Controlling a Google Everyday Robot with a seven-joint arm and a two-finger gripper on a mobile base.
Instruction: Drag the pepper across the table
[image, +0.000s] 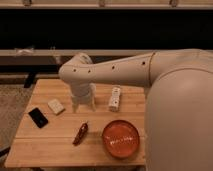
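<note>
The dark red chili pepper (80, 133) lies on the light wooden table (50, 147), near its middle, left of the orange-red bowl. My gripper (83, 106) hangs from the white arm above the table, just behind the pepper and apart from it. Its white fingers (76, 104) point down at the tabletop. Nothing shows between them.
A round orange-red bowl (121, 139) sits at the front right. A white rectangular object (115, 99) stands behind it. A small beige block (56, 106) and a black phone-like slab (38, 117) lie at the left. My large white arm (175, 100) covers the right side.
</note>
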